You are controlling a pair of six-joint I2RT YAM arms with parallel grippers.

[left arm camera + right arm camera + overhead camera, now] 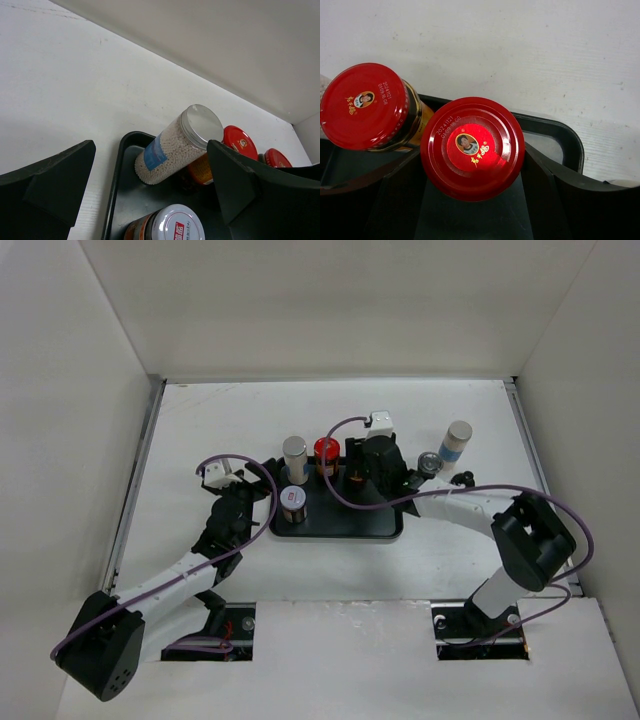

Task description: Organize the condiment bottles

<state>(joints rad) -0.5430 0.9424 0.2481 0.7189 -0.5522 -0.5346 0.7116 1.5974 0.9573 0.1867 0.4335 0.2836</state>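
Observation:
A black tray holds a pale grey-capped jar, a red-capped jar and a short white-lidded jar. My right gripper hangs over the tray's right half. In the right wrist view it is shut on a second red-capped jar, beside the first red-capped jar. My left gripper is open at the tray's left edge, empty, facing the pale jar and the white-lidded jar. Right of the tray stand a short silver-lidded jar and a tall pale jar.
White walls close in the table on the left, back and right. The tray rim curves just past my right finger. Both arm bases sit at the near edge, with purple cables looping over the arms.

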